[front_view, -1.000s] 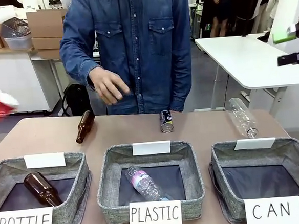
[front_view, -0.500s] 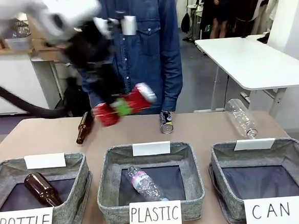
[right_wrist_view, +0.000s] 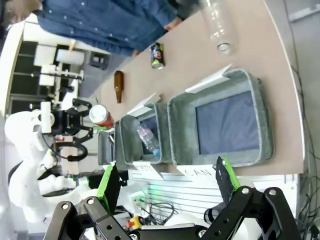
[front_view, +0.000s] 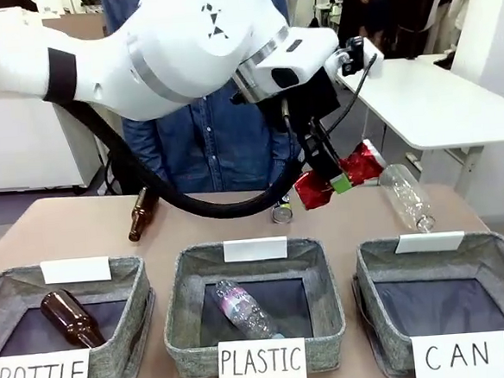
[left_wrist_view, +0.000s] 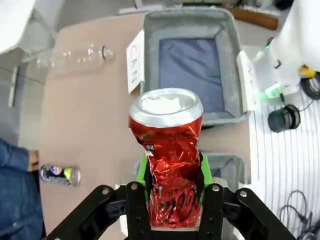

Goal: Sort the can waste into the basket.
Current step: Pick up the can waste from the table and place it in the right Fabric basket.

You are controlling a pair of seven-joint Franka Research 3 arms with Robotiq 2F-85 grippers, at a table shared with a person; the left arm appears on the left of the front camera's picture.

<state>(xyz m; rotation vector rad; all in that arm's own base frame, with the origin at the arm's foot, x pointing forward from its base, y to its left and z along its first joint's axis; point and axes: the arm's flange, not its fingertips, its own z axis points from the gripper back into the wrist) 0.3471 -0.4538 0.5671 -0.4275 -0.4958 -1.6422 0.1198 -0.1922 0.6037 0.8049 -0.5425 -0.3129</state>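
The left arm [front_view: 165,57] reached across the middle of the tabletop [front_view: 64,228], its wrist turned so that the jaws pointed down and to the right. They pinched the crushed red drink can with silver ends [front_view: 363,162] around its dented waist between the green pads [left_wrist_view: 142,170]. The can hung in the air over the far part of the tabletop, short of the square grey fabric basket signed "CAN" [front_view: 378,255]. To finish well, the arm would likely need to carry the can over the dark liner and lower it before letting go, since so light a thing could bounce off the rim. The small dark blue-black can [front_view: 281,215] lay on the tabletop near the person [front_view: 206,149]. The right arm's jaws were spread, holding nothing.
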